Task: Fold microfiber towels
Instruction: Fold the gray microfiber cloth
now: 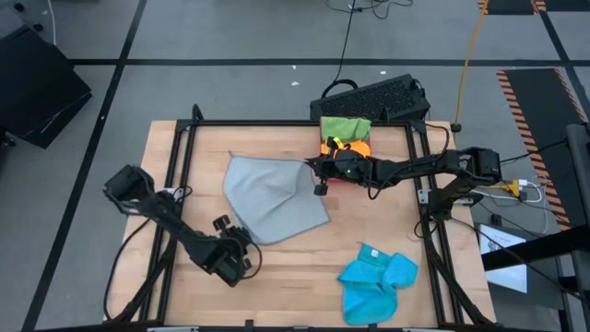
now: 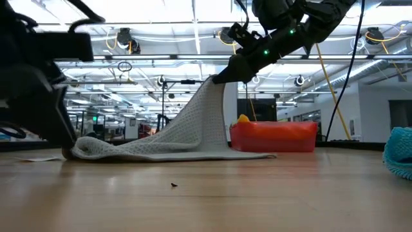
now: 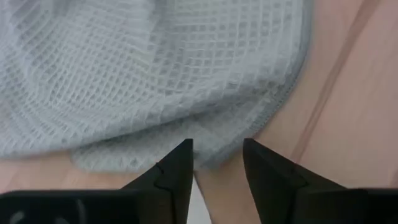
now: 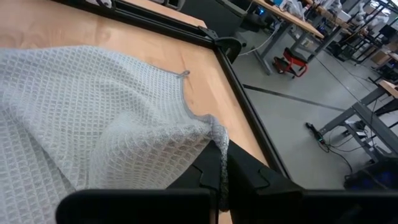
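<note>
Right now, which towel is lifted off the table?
The grey towel: the right gripper holds one corner up. The blue towel lies crumpled, untouched, near the front edge.

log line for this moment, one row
right gripper: shut on grey towel corner, lifted | left gripper: open at its near edge | blue towel: crumpled

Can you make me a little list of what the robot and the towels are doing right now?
right claw: shut on a corner of the grey towel, lifting it off the table
left claw: fingers apart, at the grey towel's near edge, not gripping it
grey towel: one corner raised, the rest lying on the table
blue towel: crumpled, lying apart from the grey one
red tray: behind the grey towel, holding green and orange towels
</note>
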